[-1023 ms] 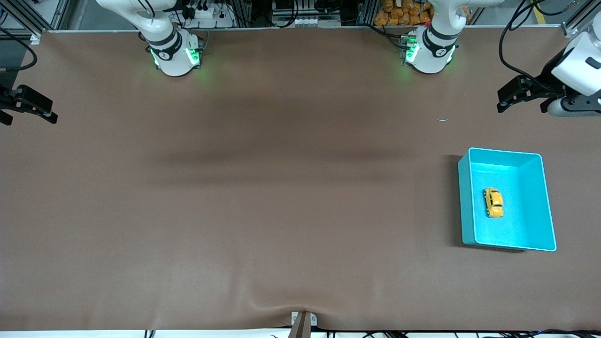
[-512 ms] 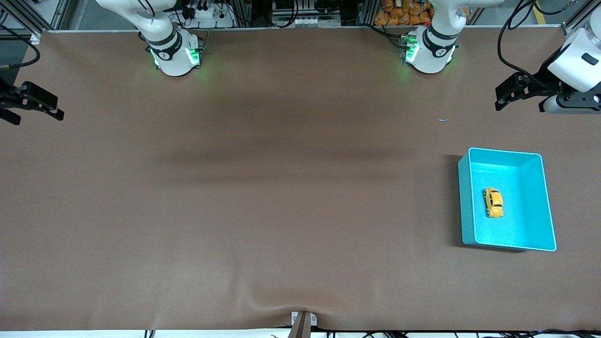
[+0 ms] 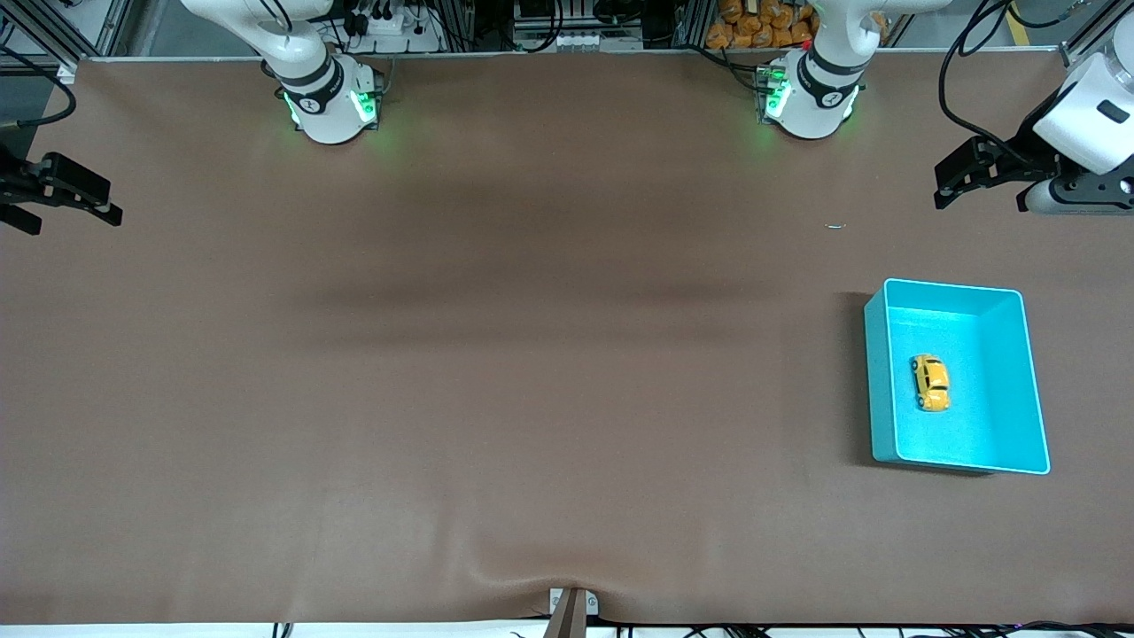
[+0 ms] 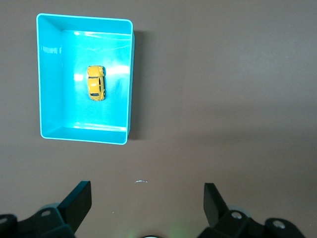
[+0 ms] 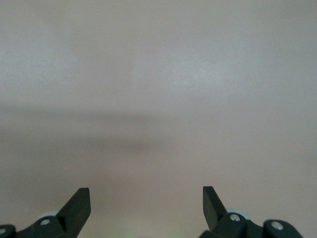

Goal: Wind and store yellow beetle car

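Yellow beetle car (image 3: 930, 383) lies on its wheels on the floor of the teal bin (image 3: 1033, 381), roughly central in the bin and clear of all four walls. In the left wrist view the same car (image 4: 95, 83) shows its rounded orange-yellow body and dark windows, with its long axis parallel to the long walls of the bin (image 4: 130, 79).

The bin stands on the brown counter (image 3: 496, 372) toward the left arm's end, upright, with its opening facing up. A small pale fleck (image 3: 835, 226) lies on the counter between the bin and the left arm's base, well apart from both.

Left hand (image 3: 952, 182) hangs in the air over the counter at the left arm's end, above the strip between the bin and the base row. Its fingers (image 4: 79, 201) stand wide apart and hold nothing.

Right hand (image 3: 49, 195) hangs over the edge of the counter at the right arm's end, well apart from the bin and the car. Its fingers (image 5: 78, 204) also stand wide apart and hold nothing; only bare counter surface lies below them.

Neither hand touches the car or the bin.
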`<action>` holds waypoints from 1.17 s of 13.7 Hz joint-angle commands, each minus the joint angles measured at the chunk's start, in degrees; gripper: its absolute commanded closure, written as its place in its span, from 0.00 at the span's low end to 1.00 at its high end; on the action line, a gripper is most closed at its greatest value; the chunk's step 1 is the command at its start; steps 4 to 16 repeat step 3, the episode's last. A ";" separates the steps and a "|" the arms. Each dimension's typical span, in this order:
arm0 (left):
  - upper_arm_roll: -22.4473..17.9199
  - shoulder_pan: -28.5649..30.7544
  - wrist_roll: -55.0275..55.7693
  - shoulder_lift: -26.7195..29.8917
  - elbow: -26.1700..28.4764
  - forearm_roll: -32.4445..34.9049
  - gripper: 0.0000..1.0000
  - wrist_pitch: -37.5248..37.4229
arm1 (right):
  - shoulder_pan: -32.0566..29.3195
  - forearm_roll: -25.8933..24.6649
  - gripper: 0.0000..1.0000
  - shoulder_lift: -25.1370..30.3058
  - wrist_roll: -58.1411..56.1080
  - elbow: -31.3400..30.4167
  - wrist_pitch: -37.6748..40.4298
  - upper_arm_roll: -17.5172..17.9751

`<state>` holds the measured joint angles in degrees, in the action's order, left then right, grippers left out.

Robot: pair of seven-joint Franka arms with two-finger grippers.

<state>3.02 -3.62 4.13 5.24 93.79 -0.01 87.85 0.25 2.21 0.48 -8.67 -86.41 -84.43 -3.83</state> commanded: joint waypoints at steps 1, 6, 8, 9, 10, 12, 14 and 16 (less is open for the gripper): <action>0.05 0.02 -0.96 1.44 0.96 0.80 0.00 -0.14 | 0.11 0.95 0.00 1.10 -0.82 -0.25 0.58 -0.66; 0.05 0.02 -0.96 1.44 1.04 0.80 0.00 -0.14 | 0.11 0.95 0.00 1.10 -0.82 -0.25 0.58 -0.57; 0.05 0.02 -0.96 1.44 1.04 0.80 0.00 -0.14 | 0.11 0.95 0.00 1.10 -0.82 -0.25 0.58 -0.57; 0.05 0.02 -0.96 1.44 1.04 0.80 0.00 -0.14 | 0.11 0.95 0.00 1.10 -0.82 -0.25 0.58 -0.57; 0.05 0.02 -0.96 1.44 1.04 0.80 0.00 -0.14 | 0.11 0.95 0.00 1.10 -0.82 -0.25 0.58 -0.57; 0.05 0.02 -0.96 1.44 1.04 0.80 0.00 -0.14 | 0.11 0.95 0.00 1.10 -0.82 -0.25 0.58 -0.57; 0.05 0.02 -0.96 1.44 1.04 0.80 0.00 -0.14 | 0.11 0.95 0.00 1.10 -0.82 -0.25 0.58 -0.57; 0.05 0.02 -0.96 1.44 1.04 0.80 0.00 -0.14 | 0.11 0.95 0.00 1.10 -0.82 -0.25 0.58 -0.57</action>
